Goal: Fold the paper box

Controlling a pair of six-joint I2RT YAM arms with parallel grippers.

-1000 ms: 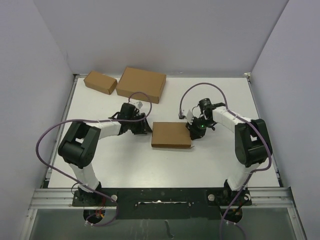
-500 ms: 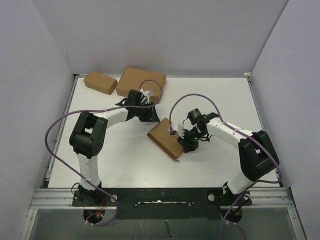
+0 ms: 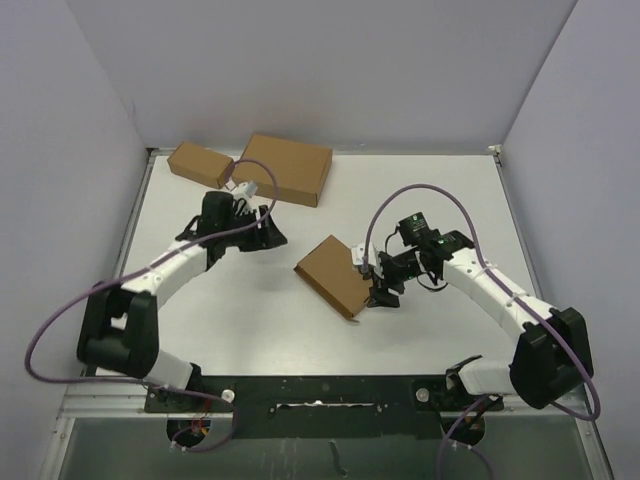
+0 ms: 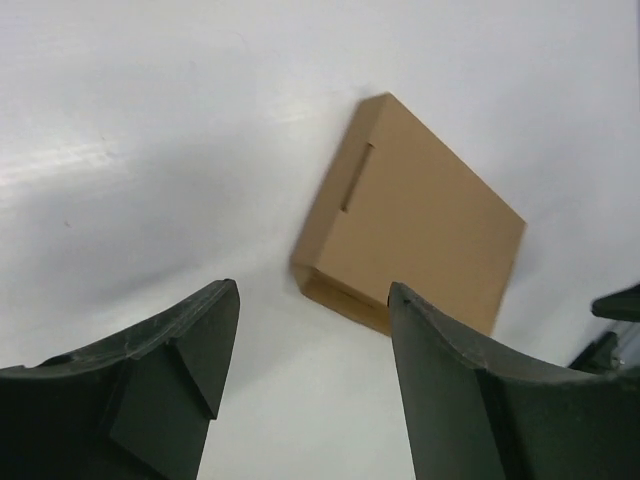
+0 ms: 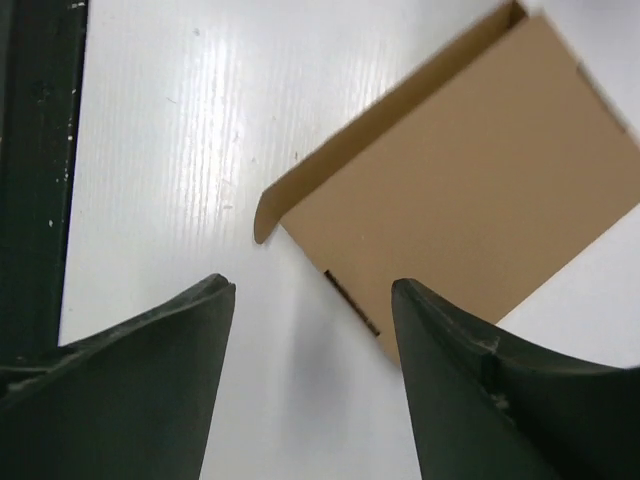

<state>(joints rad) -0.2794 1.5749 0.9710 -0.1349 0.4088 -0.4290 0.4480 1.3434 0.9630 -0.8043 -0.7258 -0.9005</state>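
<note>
The thin brown cardboard mailer box (image 3: pixel 333 275) lay on the white table (image 3: pixel 450 190); the left end effector (image 3: pixel 265 237) and right end effector (image 3: pixel 381 296) both stood spread, empty.

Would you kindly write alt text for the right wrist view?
A flat brown paper box lies on the white table beyond the open right end effector, which holds nothing. A small flap sticks out at one corner.

White table (image 3: pixel 440 190); paper box (image 3: pixel 333 275); two boxes (image 3: pixel 283 168)
</note>
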